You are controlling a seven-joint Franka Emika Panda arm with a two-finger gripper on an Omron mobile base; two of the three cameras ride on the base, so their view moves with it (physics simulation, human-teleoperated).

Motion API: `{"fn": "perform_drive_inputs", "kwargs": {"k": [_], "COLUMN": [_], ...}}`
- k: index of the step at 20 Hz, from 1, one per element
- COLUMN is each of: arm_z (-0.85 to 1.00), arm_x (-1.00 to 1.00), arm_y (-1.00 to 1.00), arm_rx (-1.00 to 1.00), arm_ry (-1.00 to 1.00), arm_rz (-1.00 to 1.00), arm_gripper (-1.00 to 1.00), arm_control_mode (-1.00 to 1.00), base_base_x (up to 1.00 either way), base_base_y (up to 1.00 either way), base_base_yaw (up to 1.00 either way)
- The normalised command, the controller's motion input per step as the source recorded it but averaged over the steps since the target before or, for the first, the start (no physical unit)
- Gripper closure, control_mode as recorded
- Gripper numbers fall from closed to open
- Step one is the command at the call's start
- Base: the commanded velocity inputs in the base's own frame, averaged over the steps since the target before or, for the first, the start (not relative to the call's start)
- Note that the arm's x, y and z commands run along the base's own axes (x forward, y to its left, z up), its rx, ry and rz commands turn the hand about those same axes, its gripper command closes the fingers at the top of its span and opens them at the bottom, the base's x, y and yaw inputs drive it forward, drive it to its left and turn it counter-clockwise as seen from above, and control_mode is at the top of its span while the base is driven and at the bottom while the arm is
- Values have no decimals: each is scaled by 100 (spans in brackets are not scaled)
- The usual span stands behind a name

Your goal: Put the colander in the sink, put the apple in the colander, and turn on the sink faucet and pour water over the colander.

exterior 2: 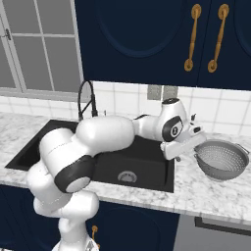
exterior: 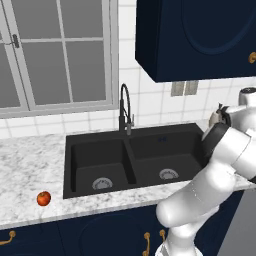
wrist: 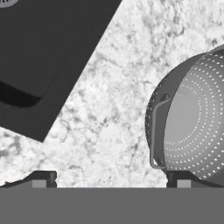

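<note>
Home kitchen, def: black dbl-basin sink (exterior: pixel 134 145) w/ gooseneck faucet (exterior: pixel 124 107) set in marble counter (exterior: pixel 27 165), navy cabinets (exterior 2: pixel 147 39) w/ brass handles, tiled wall, window (exterior: pixel 55 50).

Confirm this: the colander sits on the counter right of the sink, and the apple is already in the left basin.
Not quite. The apple lies on the counter left of the sink, as the left base view shows. The colander is on the counter to the right.

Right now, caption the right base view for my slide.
Open gripper beside the colander on the marble counter, right of the empty sink.
</note>
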Motion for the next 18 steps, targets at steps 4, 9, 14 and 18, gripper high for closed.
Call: {"fn": "perform_drive_inputs", "kwargs": {"k": [4,9,14,18], "arm_z": [-31,-15,-13,-22], "arm_x": [38,22,24,25], "arm_y": [-24,-28,-21,-18], "arm_rx": [0,0,0,0], "arm_ry": [0,0,0,0], "arm_rz": [0,0,0,0], "arm_gripper": [-100,-100,-100,-100], "arm_control_mode": [-100,-100,-100,-100], "base_base_x": [0,0,0,0], "base_base_y": [0,0,0,0], "base_base_yaw": [0,0,0,0]}}
